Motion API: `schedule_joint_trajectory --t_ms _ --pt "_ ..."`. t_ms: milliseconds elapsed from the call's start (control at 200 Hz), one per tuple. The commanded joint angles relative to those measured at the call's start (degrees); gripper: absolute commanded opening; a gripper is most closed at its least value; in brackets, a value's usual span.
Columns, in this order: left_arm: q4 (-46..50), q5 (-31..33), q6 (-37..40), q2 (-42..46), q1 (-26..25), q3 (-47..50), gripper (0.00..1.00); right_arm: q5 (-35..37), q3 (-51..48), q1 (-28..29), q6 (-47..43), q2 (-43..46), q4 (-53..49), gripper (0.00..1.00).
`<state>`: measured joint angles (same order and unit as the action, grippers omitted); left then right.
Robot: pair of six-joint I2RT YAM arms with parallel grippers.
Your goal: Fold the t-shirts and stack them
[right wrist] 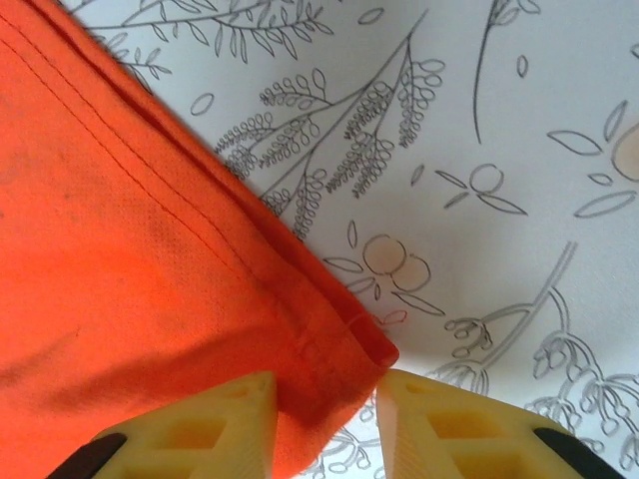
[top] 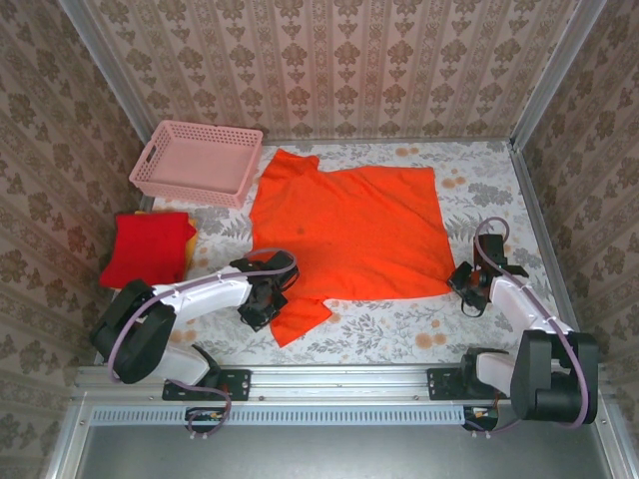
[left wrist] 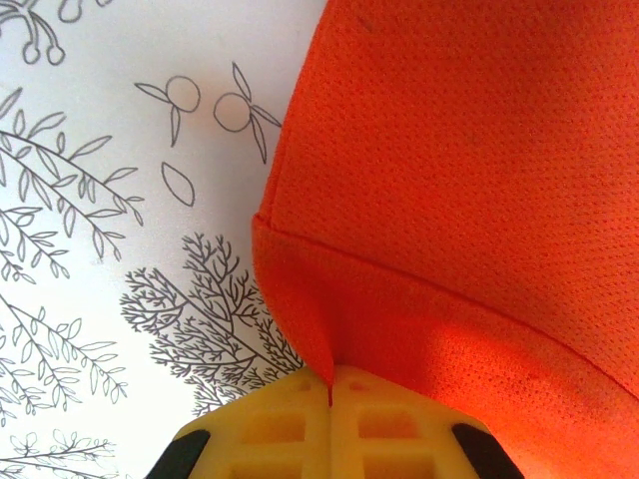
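Left claw [left wrist: 330,381]: pressed together, pinching a hemmed edge of the orange t-shirt [top: 349,230] by its near sleeve.
Right claw [right wrist: 327,394]: fingers apart, astride the shirt's near right hem corner, not clamped.
Shirts: the orange one lies spread mid-table; the red t-shirt [top: 147,247] sits folded at the left, near the pink basket [top: 197,160].
Risk: my right fingers may catch only the corner tip. It could then slip out on lifting, and the fold would go crooked.
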<state>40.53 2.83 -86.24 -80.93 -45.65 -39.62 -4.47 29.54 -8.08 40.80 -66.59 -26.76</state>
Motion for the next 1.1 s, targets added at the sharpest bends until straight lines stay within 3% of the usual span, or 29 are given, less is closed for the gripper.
schedule_joint_trajectory --t_ms 0,90,290,340,420,740,1095 --pt "-6.88 -0.02 -1.61 -1.37 0.52 1.65 0.0 -1.16 -0.8 -0.78 0.54 -1.2 2.31 0.28" --pt "-6.83 -0.02 -1.68 -1.29 0.55 1.74 0.0 -1.31 -0.98 -1.17 0.31 -1.87 2.66 0.23" --pt "-7.12 0.26 -1.66 -0.47 0.52 1.74 0.0 -2.22 -1.73 -2.17 -1.18 -3.51 3.47 0.21" --pt "-7.0 0.33 -1.67 -0.17 0.58 1.8 0.0 -2.88 -1.85 -2.45 -1.49 -4.01 3.34 0.16" --pt "-6.94 0.75 -2.01 0.9 0.61 2.03 0.0 -3.44 -2.24 -2.73 -1.37 -3.18 2.87 0.0" --pt "-1.36 5.3 -0.65 9.77 0.85 0.64 0.0 1.53 -2.19 -2.75 0.17 16.38 -7.41 0.0" --pt "6.06 4.92 9.05 13.43 6.74 -9.16 0.0 3.05 5.68 -2.72 -0.3 18.09 -12.14 0.0"
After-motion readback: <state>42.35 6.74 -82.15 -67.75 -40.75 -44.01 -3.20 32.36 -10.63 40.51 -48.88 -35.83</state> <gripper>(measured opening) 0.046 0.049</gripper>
